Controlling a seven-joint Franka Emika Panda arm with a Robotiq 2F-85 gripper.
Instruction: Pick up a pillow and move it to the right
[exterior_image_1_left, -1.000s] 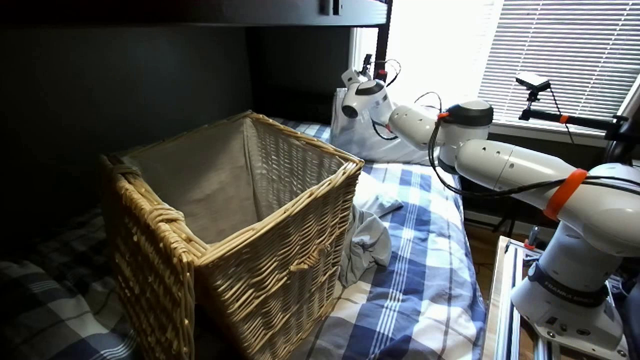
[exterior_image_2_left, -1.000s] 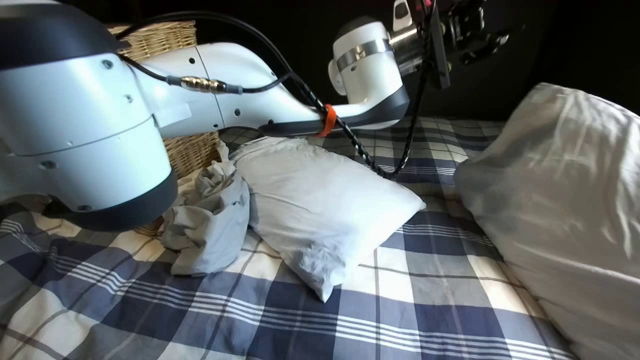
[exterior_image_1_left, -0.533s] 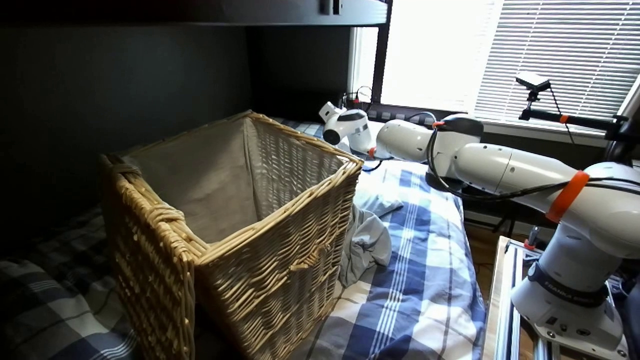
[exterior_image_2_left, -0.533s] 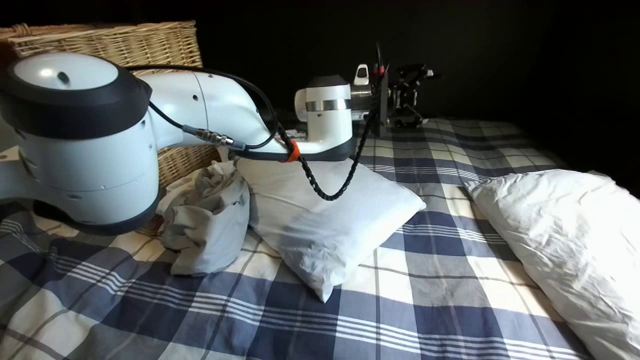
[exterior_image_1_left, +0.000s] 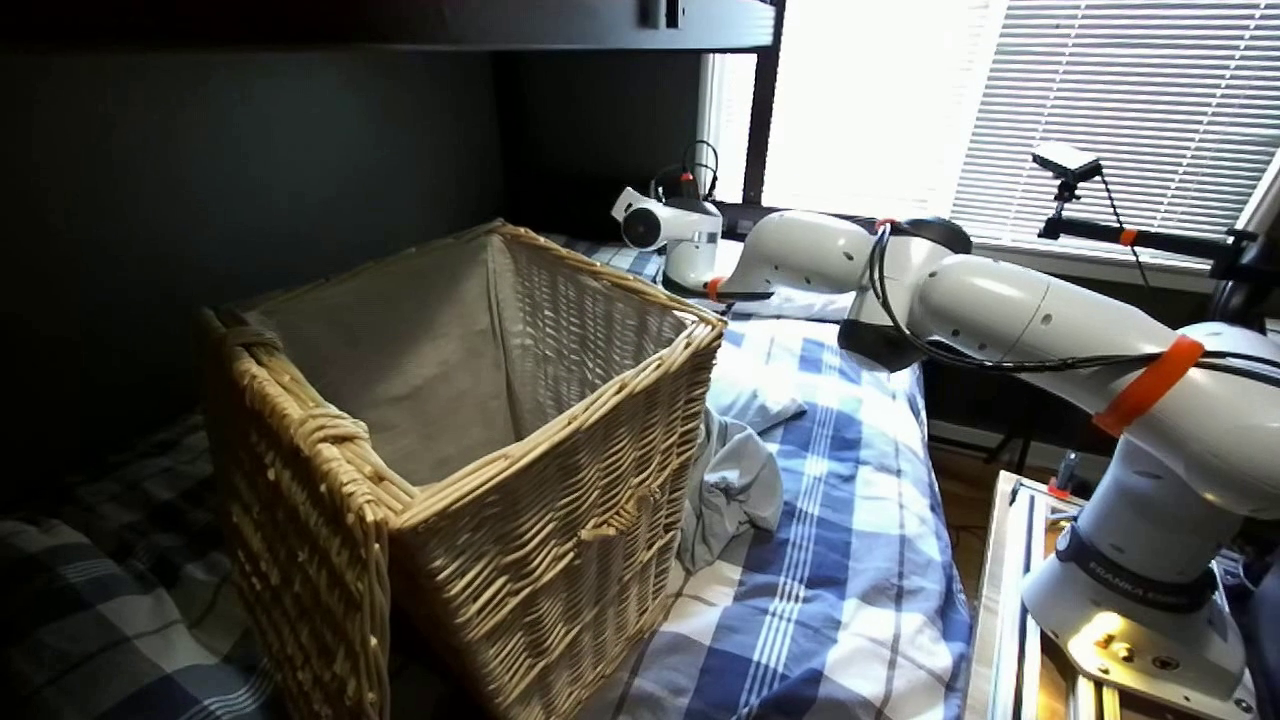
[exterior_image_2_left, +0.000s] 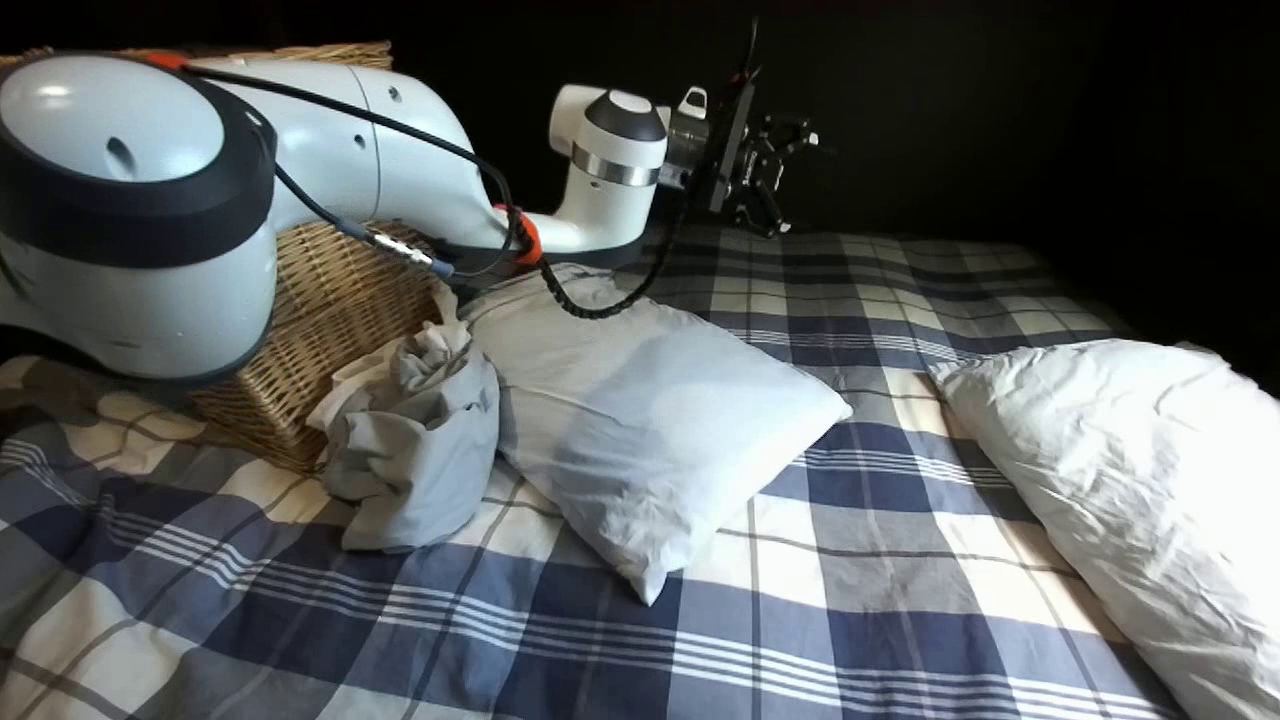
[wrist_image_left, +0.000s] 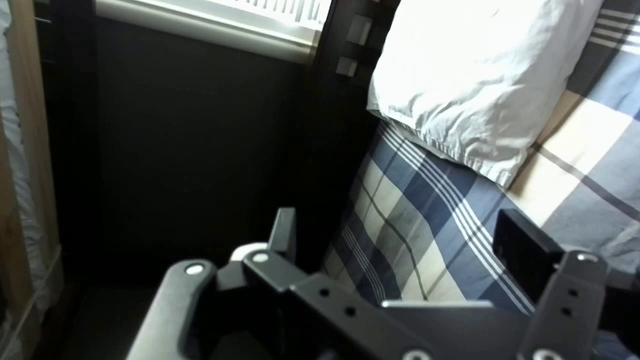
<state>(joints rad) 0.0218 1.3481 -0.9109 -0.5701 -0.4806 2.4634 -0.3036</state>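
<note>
A white pillow (exterior_image_2_left: 1130, 470) lies flat on the bed at the right in an exterior view. It also shows at the upper right in the wrist view (wrist_image_left: 480, 85), and part of it shows beyond the arm (exterior_image_1_left: 800, 304). A second pale pillow (exterior_image_2_left: 660, 400) lies flat near the middle of the bed, partly behind the basket in an exterior view (exterior_image_1_left: 745, 395). My gripper (exterior_image_2_left: 798, 184) is open and empty, raised above the far side of the bed. In the wrist view its fingers (wrist_image_left: 400, 230) are wide apart with nothing between them.
A lined wicker basket (exterior_image_1_left: 560, 540) stands on the plaid bed (exterior_image_2_left: 850, 610). A crumpled grey cloth (exterior_image_2_left: 425, 440) lies beside it. An upper bunk rail (exterior_image_1_left: 560, 25) hangs overhead, and a dark wall (exterior_image_2_left: 950, 130) stands behind the gripper.
The right pillow stood upright a second ago and now lies flat. My gripper has moved left, away from it, in an exterior view. The middle pillow, cloth and basket have not moved.
</note>
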